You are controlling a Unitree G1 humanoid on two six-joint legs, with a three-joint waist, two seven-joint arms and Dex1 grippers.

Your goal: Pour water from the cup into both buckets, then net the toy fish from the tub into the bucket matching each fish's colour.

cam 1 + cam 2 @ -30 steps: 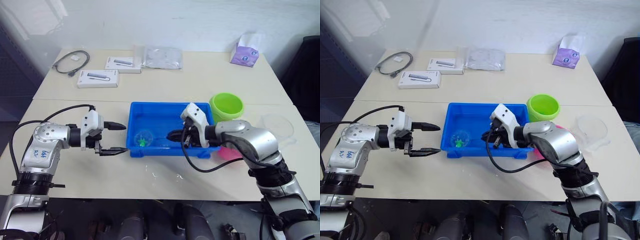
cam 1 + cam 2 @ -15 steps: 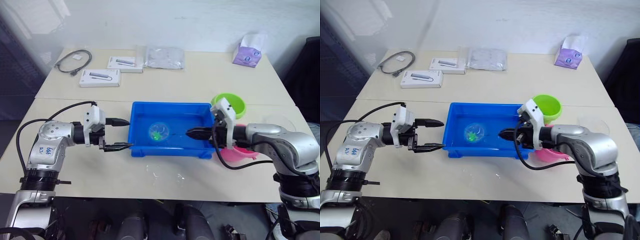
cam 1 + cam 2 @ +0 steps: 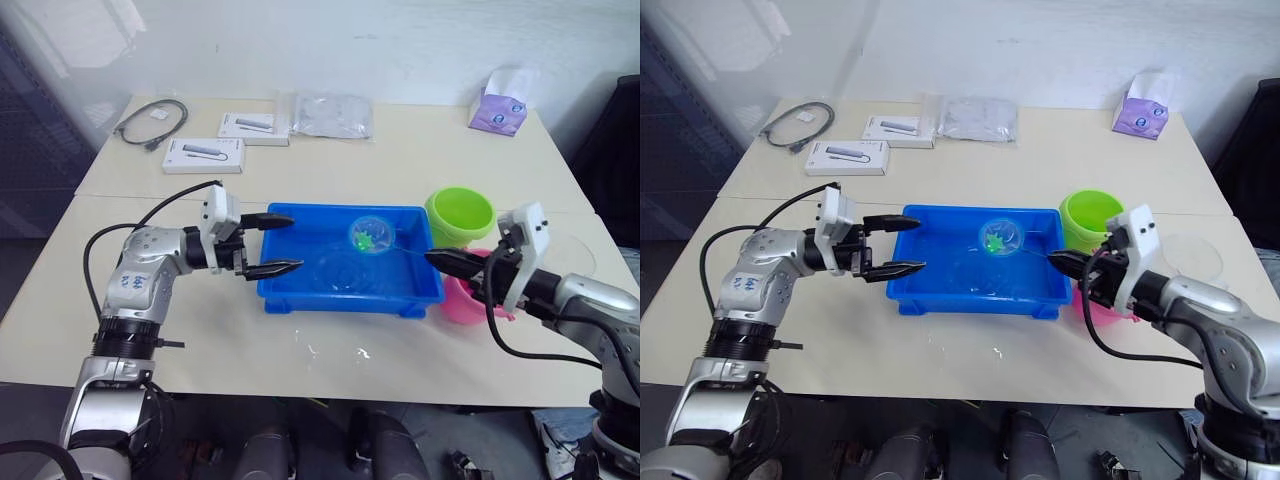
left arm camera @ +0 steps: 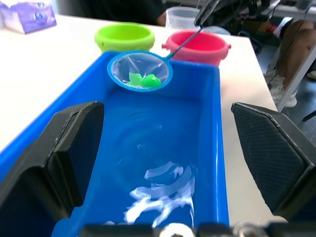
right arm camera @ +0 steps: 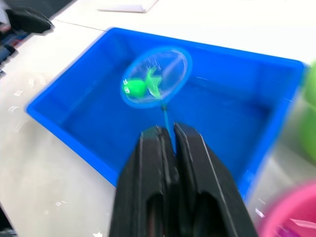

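The blue tub (image 3: pixel 350 300) holds water in the middle of the table. My right gripper (image 3: pixel 440 260) is shut on the thin handle of the net (image 3: pixel 368 236). The net's hoop hangs above the tub's far right part with a green toy fish (image 5: pixel 140 85) in its mesh. The green bucket (image 3: pixel 459 215) and the pink bucket (image 3: pixel 462 300) stand just right of the tub, the pink one partly behind my right gripper. The clear cup (image 3: pixel 1193 258) sits at the far right. My left gripper (image 3: pixel 293 243) is open over the tub's left rim.
At the back of the table lie a coiled grey cable (image 3: pixel 150 122), two white boxes (image 3: pixel 204 155), a plastic bag (image 3: pixel 332 115) and a purple tissue pack (image 3: pixel 498 105). Water drops (image 3: pixel 360 352) mark the table in front of the tub.
My right gripper has drawn back to the right, carrying the net with the green fish up and toward the tub's far right. My left gripper has moved right, onto the tub's left rim.
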